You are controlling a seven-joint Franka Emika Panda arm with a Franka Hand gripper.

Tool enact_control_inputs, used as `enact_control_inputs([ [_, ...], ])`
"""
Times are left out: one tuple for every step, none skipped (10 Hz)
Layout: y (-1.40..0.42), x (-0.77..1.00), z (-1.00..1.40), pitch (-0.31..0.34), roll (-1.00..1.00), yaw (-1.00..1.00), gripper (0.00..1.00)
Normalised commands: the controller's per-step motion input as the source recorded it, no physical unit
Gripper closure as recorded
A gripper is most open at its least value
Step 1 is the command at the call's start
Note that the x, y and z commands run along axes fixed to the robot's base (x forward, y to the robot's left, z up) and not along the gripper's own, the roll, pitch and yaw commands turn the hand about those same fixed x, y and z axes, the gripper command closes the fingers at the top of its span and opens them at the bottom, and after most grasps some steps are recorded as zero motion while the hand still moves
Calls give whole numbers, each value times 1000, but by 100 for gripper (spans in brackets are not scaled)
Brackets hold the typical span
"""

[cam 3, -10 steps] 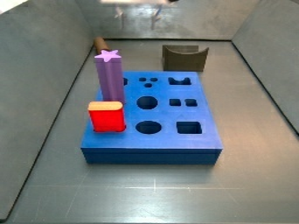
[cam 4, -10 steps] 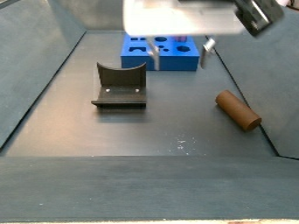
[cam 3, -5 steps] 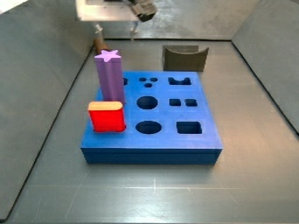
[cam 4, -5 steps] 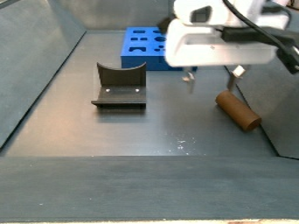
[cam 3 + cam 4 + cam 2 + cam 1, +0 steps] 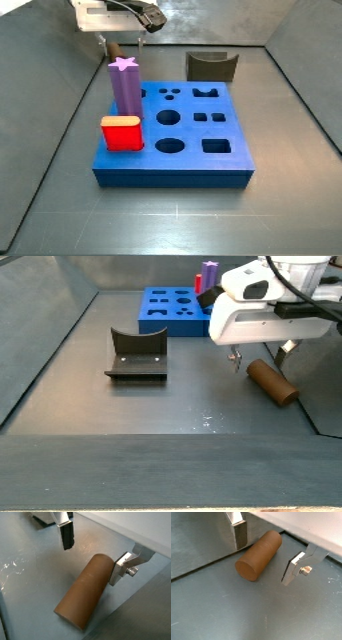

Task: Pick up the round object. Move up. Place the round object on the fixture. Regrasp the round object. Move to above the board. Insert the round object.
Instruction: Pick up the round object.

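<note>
The round object (image 5: 259, 556), a brown wooden peg, lies on its side on the grey floor beside the wall. It also shows in a wrist view (image 5: 83, 597) and in both side views (image 5: 274, 383) (image 5: 115, 52). My gripper (image 5: 266, 552) is open and low over the peg, with one finger on each side of its far end, not touching; it shows in both side views (image 5: 261, 362) (image 5: 120, 40). The fixture (image 5: 136, 354) stands on the floor apart from the peg. The blue board (image 5: 174, 140) lies further off.
A purple star-topped peg (image 5: 124, 85) and a red block (image 5: 122, 132) stand in the board's holes. Sloping grey walls (image 5: 47, 326) enclose the floor. The peg lies close to one wall (image 5: 314, 527).
My gripper has moved from above the fixture and board area across to the peg and come down, so its open fingers now straddle the peg.
</note>
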Motion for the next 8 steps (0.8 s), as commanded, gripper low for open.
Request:
enact_control_inputs([
  [0, 0, -351, -57, 66, 197, 0],
  [0, -43, -366, -86, 74, 180, 0],
  [0, -63, -386, -109, 11, 177, 0],
  [9, -71, -346, -103, 0, 131, 0],
  [46, -57, -334, -89, 0, 97, 0],
  [91, -34, -297, -83, -100, 69, 0],
  [0, -46, -40, -20, -140, -63, 0],
  [0, 0, 0, 0, 0, 0, 100],
])
